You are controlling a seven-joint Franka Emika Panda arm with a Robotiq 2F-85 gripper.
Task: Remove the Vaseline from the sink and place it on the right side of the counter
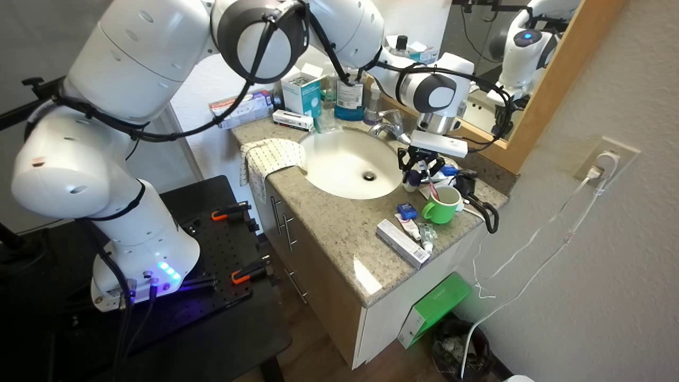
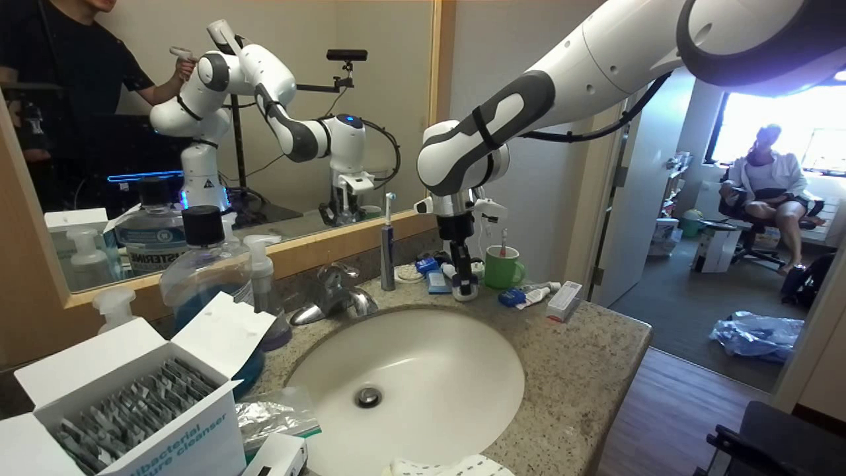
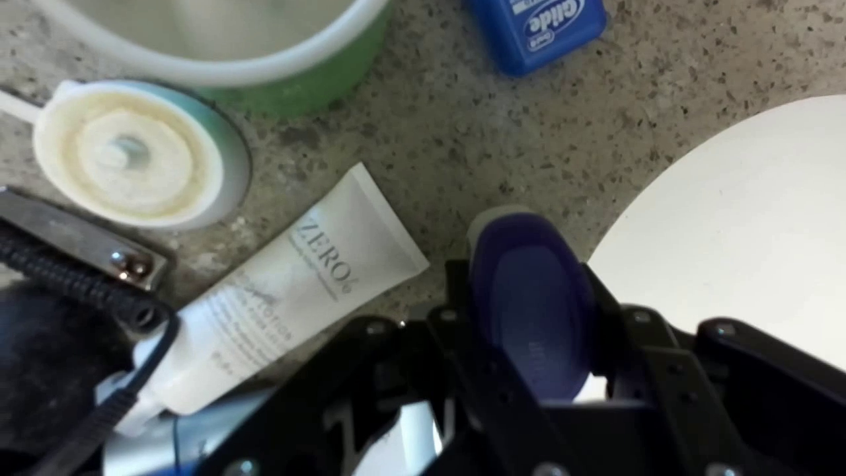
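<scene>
The Vaseline appears to be a white bottle with a dark purple-blue cap; its label cannot be read. It shows in both exterior views (image 1: 409, 187) (image 2: 464, 293), and its cap fills the jaws in the wrist view (image 3: 532, 311). My gripper (image 1: 415, 168) (image 2: 464, 274) (image 3: 529, 284) is shut on the cap, one finger against each side. The bottle is upright over the counter (image 1: 329, 217) (image 2: 575, 357) (image 3: 456, 145), just outside the rim of the white sink (image 1: 339, 164) (image 2: 449, 390) (image 3: 747, 225). I cannot tell whether its base touches the stone.
A green mug (image 1: 439, 212) with a toothbrush stands close by. A blue floss box (image 3: 538, 30), small tubes (image 1: 409, 227) and a long carton (image 1: 402, 243) lie nearer the counter's end. A white lotion tube (image 3: 291, 291) lies beside my jaws. The faucet (image 2: 334, 294) and an electric toothbrush (image 2: 388, 254) stand behind the sink.
</scene>
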